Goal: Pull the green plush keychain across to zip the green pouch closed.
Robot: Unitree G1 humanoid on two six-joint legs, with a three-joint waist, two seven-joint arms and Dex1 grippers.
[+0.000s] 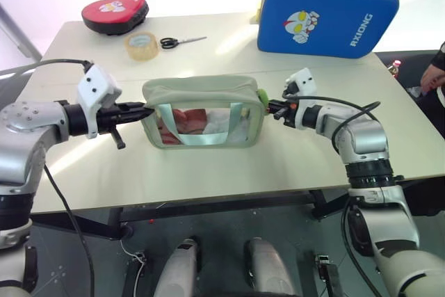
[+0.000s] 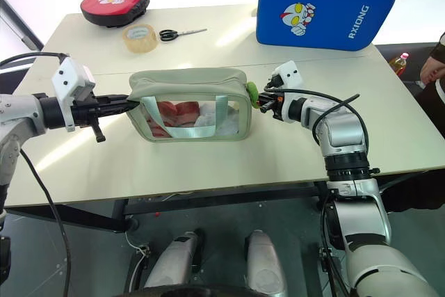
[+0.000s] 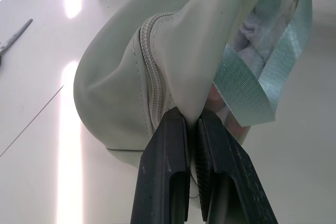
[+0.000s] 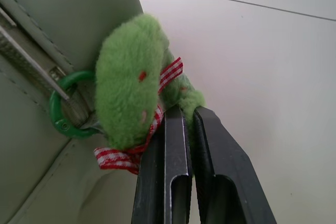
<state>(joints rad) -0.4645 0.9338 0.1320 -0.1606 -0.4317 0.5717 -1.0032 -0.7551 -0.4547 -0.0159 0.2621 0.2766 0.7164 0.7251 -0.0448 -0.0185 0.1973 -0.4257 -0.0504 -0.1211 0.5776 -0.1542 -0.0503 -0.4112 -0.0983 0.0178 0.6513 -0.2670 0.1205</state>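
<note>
Pinching the green plush keychain at the green pouch's right end, the right gripper is facing along the zipper's long axis toward the left gripper — itself clamping the far end's fabric.

My table carries the green pouch, tape roll, scissors, red pad and blue pad.

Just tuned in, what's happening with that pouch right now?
The left claw is shut on the end fabric of the green pouch, holding it on the table. The right claw is shut on the green plush keychain at the pouch's opposite end. The zipper looks closed along the top.
</note>
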